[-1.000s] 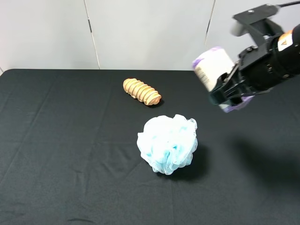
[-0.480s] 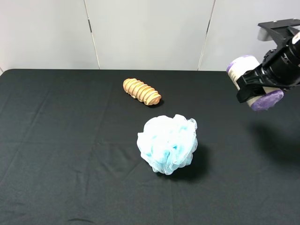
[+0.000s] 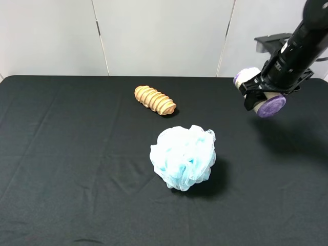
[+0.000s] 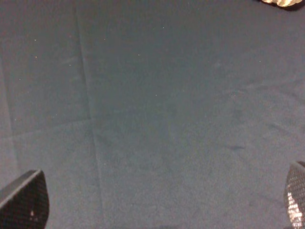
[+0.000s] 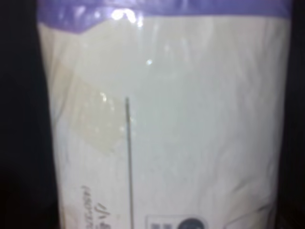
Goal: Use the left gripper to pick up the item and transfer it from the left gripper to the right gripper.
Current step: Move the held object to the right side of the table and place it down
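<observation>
1. The right gripper [image 3: 262,95] has its fingers closed across the middle of the item [image 3: 270,106]. One purple end pokes out toward the front of the tabletop [image 3: 77,154], the other toward the back wall.
2. In the right wrist view the item [image 5: 167,119] fills nearly the whole picture: cream wrap, a purple band along one end, small dark print at the other. Dark shapes flank it on both sides.
3. The item hangs in the air, clear of the cloth, above the tabletop's far right corner.
4. The left gripper [image 4: 159,200] has its fingers [image 4: 26,200] spread wide with nothing between them. Below them is only bare black cloth, with a sliver of the ribbed wooden piece [image 4: 286,2] at the picture's edge. This arm does not show in the high view.
5. I judge the handover done, so the step now is to lower the item to the table and let it go.
6. Until the release, the grip should stay firm but not crushing, since the wrap looks soft and glossy and could slip or dent. The roll should stay centred between the fingers so neither end tips down.
7. Any further move looks safest if slow and level.
8. The wooden piece [image 3: 155,100] lies near the far edge at the middle. The blue mesh sponge [image 3: 183,157] sits near the centre. Both are well apart from the item.
</observation>
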`<act>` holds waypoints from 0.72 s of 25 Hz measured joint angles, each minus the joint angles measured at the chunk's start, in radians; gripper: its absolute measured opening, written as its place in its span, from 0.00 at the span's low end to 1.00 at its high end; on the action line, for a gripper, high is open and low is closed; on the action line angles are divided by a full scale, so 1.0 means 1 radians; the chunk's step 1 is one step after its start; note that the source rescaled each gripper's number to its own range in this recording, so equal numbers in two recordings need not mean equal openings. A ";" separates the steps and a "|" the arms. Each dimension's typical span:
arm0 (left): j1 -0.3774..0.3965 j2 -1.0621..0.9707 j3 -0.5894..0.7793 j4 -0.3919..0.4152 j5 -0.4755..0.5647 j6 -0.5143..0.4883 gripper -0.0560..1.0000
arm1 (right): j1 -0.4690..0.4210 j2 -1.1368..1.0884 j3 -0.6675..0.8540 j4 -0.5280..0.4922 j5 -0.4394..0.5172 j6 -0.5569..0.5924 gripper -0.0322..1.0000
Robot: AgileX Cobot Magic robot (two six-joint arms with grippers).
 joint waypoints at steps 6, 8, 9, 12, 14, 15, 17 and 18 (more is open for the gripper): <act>0.000 0.000 0.000 0.000 0.000 0.000 0.97 | 0.000 0.097 -0.006 -0.079 -0.097 0.000 0.08; 0.000 0.000 0.000 0.000 0.000 0.000 0.97 | 0.000 0.123 -0.007 -0.106 -0.133 0.000 0.08; 0.000 0.000 0.000 0.000 0.000 0.000 0.97 | 0.000 0.137 -0.007 -0.116 -0.152 0.000 0.08; 0.000 0.000 0.000 0.000 0.000 0.000 0.97 | 0.000 0.177 -0.008 -0.131 -0.209 0.000 0.08; 0.000 0.000 0.000 0.000 0.000 0.000 0.97 | 0.000 0.205 -0.012 -0.133 -0.230 0.000 0.08; 0.000 0.000 0.000 0.000 0.000 0.000 0.97 | 0.000 0.218 -0.018 -0.135 -0.231 0.000 0.08; 0.000 0.000 0.000 0.000 0.000 0.000 0.97 | 0.000 0.250 -0.038 -0.139 -0.229 0.000 0.08; 0.000 0.000 0.000 0.000 0.000 0.000 0.97 | 0.000 0.263 -0.054 -0.139 -0.227 0.000 0.08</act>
